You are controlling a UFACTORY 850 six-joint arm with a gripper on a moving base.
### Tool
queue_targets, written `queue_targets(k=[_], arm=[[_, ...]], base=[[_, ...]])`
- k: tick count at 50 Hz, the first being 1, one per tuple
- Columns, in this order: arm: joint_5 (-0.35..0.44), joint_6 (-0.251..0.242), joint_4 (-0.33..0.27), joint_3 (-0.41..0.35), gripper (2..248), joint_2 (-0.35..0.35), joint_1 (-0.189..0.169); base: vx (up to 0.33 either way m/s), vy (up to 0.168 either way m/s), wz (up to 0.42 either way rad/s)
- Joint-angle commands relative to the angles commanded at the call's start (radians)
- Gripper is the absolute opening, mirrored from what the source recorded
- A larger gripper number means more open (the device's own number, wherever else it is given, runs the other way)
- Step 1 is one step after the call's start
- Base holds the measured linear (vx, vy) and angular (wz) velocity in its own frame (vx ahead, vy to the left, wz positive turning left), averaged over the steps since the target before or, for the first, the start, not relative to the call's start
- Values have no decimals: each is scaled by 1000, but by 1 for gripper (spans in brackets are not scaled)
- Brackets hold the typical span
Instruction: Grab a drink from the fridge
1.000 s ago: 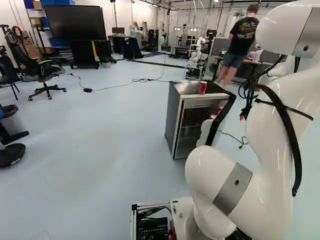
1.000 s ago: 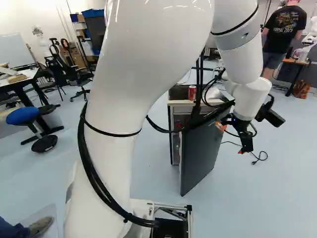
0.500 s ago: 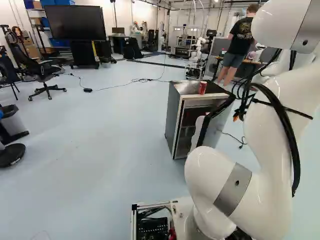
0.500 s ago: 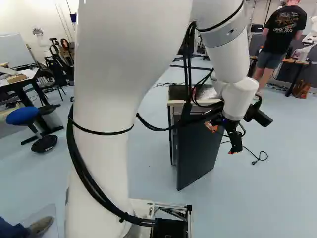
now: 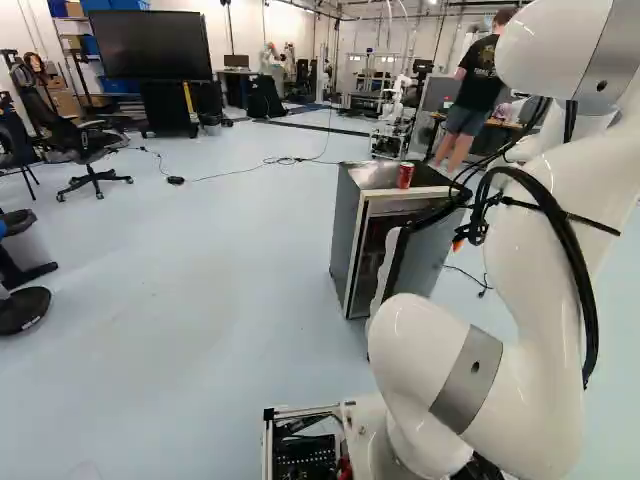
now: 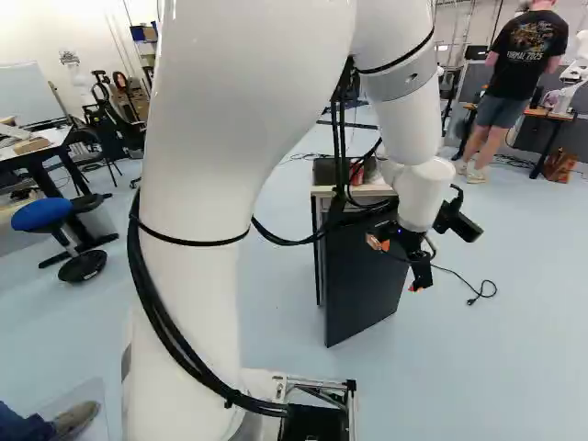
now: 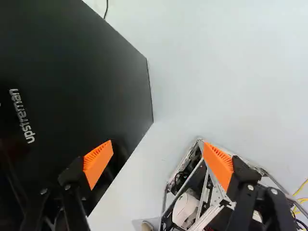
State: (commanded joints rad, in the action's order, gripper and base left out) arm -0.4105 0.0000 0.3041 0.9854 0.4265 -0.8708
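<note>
Jaws are released on the gripper (image 7: 158, 156), pads (image 7: 97, 163) set wide, nothing grasped. One finger is at the door (image 6: 361, 280), outer face side; contact can't be confirmed. Door is part open, hinged at the right of the fridge (image 5: 345, 235).

Drink: red can (image 5: 405, 175), upright on the fridge top, close to the near edge. Nothing can be made out for sure on the shelves.

Step is judged to be door work, probably a push shut, with the can likely left for after.

Can handling: thin wall, stiff if full, easily dented if empty. Probably light to middling, slippery if chilled. Best taken round the body at mid-height, one pad per side, rim and tab avoided. Squeeze should be kept modest. Lift should be straight up before any sideways move, since a knock towards the near edge could send it off.

Edges: the door's free edge points at the base frame (image 7: 199, 185), so swing and drive should be kept slow. Cables (image 6: 338, 138) hang by the door top; snag risk. Cord (image 6: 473, 287) lies on the floor to the right, to be missed by the wheels. Most room for backing out is judged to be right of the door.
</note>
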Motion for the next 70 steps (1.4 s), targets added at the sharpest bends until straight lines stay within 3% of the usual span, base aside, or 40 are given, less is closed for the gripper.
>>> queue_targets(k=[18,44,70], arm=[[137,0,0,-44,247,17,39],[376,0,0,-142,247,-48,99],[472,0,0,-240,247,-123,160]], base=[[0,0,0],[0,0,0],[0,0,0]])
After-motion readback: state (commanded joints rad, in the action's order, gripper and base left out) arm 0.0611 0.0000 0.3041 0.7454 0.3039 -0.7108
